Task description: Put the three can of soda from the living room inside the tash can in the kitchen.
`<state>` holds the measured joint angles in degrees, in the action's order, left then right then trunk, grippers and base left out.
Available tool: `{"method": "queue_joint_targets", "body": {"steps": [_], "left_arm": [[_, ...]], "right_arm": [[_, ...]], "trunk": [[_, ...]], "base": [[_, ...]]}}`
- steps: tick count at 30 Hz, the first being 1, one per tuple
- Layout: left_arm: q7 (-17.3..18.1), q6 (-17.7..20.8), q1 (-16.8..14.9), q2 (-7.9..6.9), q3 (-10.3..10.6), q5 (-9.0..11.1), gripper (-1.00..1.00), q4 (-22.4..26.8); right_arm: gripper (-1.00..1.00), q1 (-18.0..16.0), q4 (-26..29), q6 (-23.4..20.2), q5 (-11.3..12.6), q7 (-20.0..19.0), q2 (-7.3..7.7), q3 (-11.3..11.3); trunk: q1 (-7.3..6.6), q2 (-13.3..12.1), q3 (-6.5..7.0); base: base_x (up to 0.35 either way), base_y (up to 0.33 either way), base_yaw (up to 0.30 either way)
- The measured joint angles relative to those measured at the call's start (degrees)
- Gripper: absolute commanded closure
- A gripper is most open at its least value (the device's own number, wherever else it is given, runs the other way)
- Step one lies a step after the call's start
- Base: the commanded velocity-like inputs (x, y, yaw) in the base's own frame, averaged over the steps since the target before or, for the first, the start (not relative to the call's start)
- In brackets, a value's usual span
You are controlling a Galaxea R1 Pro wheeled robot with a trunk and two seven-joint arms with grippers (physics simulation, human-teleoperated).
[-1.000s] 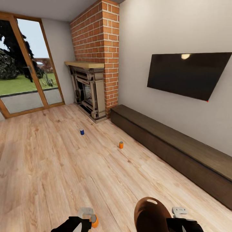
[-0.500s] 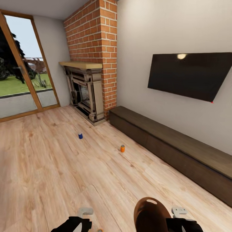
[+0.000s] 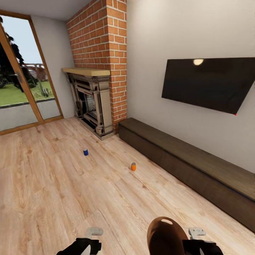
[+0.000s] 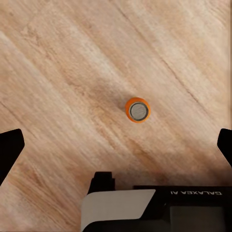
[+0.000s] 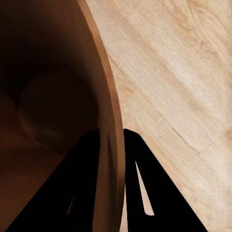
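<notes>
**A:** Where do the cans stand, and why there?

**B:** In the head view the orange soda can (image 3: 133, 166) stands upright on the wooden floor (image 3: 53, 184), long axis vertical, silver top up. The dark blue soda can (image 3: 85, 152) stands the same way, at about ten o'clock from it and well apart. Both look loose on the floor, waiting to be collected. The left wrist view looks straight down on another orange can (image 4: 137, 109), so only its round silver lid and orange rim show: again upright, axis pointing at the camera.

**B:** That one lies between the left gripper (image 4: 116, 145) fingers, which are spread wide and hold nothing; I judge the arm is lined up over it for a pick.

**A:** And the bin?

**B:** The trash can (image 3: 165, 236) sits at six o'clock in the head view, mouth facing up and forward, handle hole at its far rim. The right gripper (image 5: 112, 140) pinches its wall, one finger inside, one outside, probably so the bin travels along to the cans.

**A:** Beyond them?

**B:** A long dark bench (image 3: 184, 159) at three o'clock, the brick fireplace (image 3: 95, 106) at twelve, a wall TV (image 3: 209, 83) above the bench.
</notes>
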<state>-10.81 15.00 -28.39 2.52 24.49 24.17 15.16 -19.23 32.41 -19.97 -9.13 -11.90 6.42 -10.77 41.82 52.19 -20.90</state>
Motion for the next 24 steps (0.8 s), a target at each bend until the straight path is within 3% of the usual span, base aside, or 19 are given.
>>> {"method": "queue_joint_targets", "body": {"steps": [24], "left_arm": [[0.0, -0.81, 0.0, 0.07, 0.03, 0.0, -1.0, -0.04]], "right_arm": [[1.0, 0.0, -0.06, 0.0, -0.02, 0.0, -0.05, 0.0]], "trunk": [[0.0, 0.0, 0.0]], "base": [[0.029, -0.029, 0.0]]}}
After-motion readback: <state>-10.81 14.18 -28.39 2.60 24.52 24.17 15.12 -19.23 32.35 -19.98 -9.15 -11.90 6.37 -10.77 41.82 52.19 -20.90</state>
